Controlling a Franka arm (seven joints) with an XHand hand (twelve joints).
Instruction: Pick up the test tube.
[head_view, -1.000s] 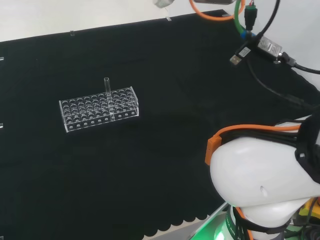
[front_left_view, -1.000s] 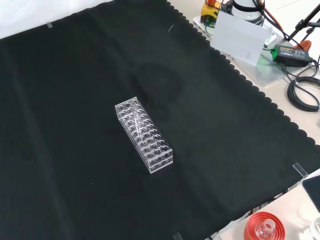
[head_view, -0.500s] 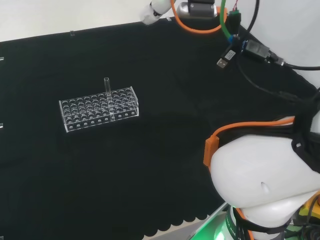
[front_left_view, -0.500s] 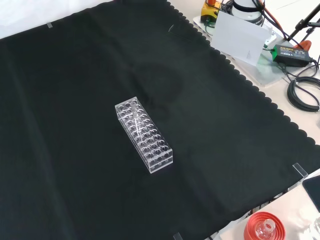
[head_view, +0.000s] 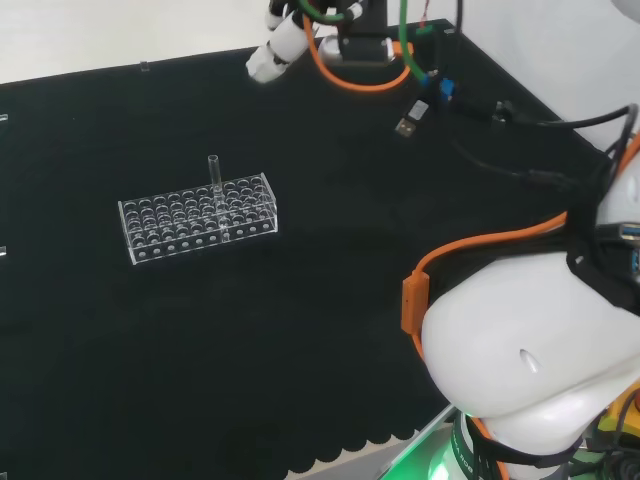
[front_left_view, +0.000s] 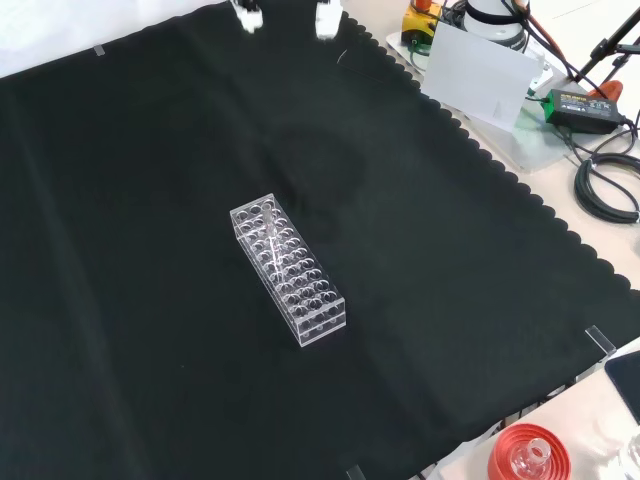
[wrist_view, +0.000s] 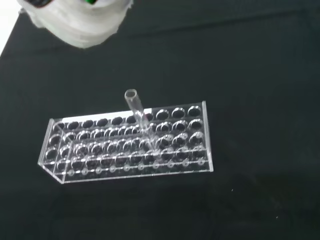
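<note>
A: Where does the test tube (head_view: 213, 171) stand?

B: Upright in a clear plastic rack (head_view: 197, 218) near the middle of the black cloth (head_view: 330, 250) covering the worktop. In the head view its open mouth rises above the rack's far row of holes. In the wrist view the test tube (wrist_view: 138, 111) leans slightly within the rack (wrist_view: 127, 142), seated in a hole right of centre; all other holes look vacant.

A: And the hand?

B: The hand (head_view: 272, 52) appears at the top of the head view, well beyond the rack, trailing orange and green cables (head_view: 375, 60). In the front view two white fingertips (front_left_view: 325, 18) enter at the top edge, well apart from the rack (front_left_view: 288, 268) and touching nothing.

A: How are the fingers set?

B: They hold nothing; whether they are straight or curled cannot be told.

A: Anything else shown?

B: The arm's white link (head_view: 530, 350) at lower right in the head view; a red ribbed ring (front_left_view: 530, 455) off the cloth's lower right corner in the front view.
</note>
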